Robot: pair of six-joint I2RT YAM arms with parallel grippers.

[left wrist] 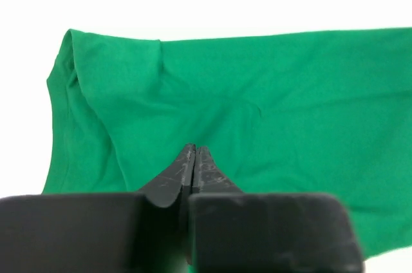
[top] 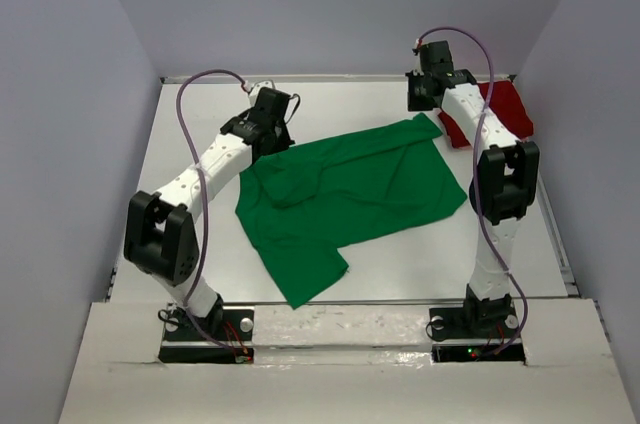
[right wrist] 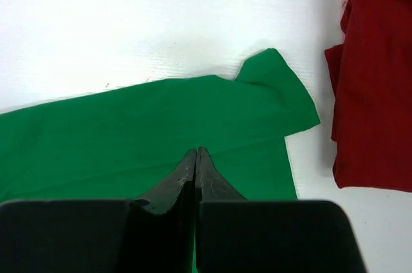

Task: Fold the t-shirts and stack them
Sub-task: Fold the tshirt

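Note:
The bright green t-shirt (top: 350, 189) lies spread and rumpled across the middle of the white table (top: 420, 264), one part trailing toward the near edge. The dark red t-shirt (top: 500, 114) sits folded at the far right. My left gripper (top: 272, 147) hovers over the green shirt's far left corner, jaws shut, with no cloth showing between them (left wrist: 195, 149). My right gripper (top: 419, 104) hangs above the shirt's far right corner, also shut and empty (right wrist: 196, 150). Its wrist view shows the green sleeve (right wrist: 277, 86) flat on the table and the red shirt (right wrist: 376, 93) just to the right.
Grey walls enclose the table on the left, back and right. A raised lip (top: 340, 77) runs along the far edge. Both arm bases (top: 205, 329) stand at the near edge. Bare white table surface (top: 190, 144) shows to the left of the green shirt.

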